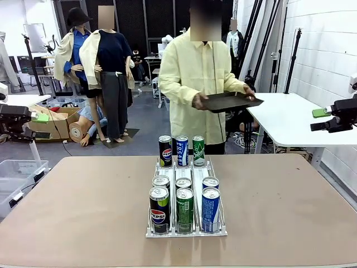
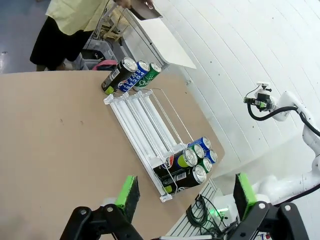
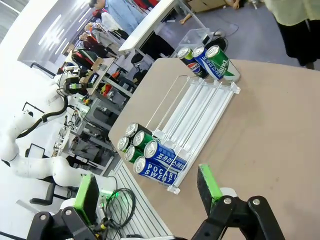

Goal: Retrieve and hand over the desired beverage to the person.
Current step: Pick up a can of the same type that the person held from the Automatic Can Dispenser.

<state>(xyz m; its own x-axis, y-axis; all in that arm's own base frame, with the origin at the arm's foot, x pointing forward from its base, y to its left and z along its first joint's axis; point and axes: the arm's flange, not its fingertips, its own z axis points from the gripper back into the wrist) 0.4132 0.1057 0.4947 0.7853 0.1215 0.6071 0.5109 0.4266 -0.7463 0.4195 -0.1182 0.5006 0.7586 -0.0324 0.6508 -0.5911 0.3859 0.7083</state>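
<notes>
My left gripper: black angular links, bright green pads, round pivot bolts at knuckles. My right gripper: same black links, same green pads. My right arm, left arm: white rounded segments, black cable looping near wrist.

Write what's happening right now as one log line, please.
left tool: open, empty | right tool: open, empty | cans: at both rack ends | person: holding tray

Pale-yellow shirt on the person at twelve o'clock, black tray, tan table, clear rack, and nearest us a black can, green can, blue can with white lettering.
</notes>
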